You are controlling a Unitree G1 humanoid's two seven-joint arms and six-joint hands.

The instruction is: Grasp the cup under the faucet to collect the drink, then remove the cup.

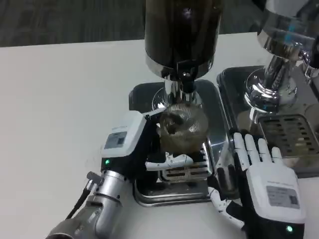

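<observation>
A clear ribbed glass cup (182,126) stands on the drip tray (219,119) of the dark drink dispenser (182,35), right below its chrome faucet (185,82). My left hand (133,144) is wrapped around the cup from the left, and one finger (172,161) shows in front of the cup's base. My right hand (266,181) lies flat with its fingers spread on the table, at the tray's right edge, holding nothing. Whether drink is flowing is too hard to make out.
A second chrome dispenser (281,55) stands on its own grated drip tray (291,134) at the right, just beyond my right hand. White table (60,99) stretches out to the left.
</observation>
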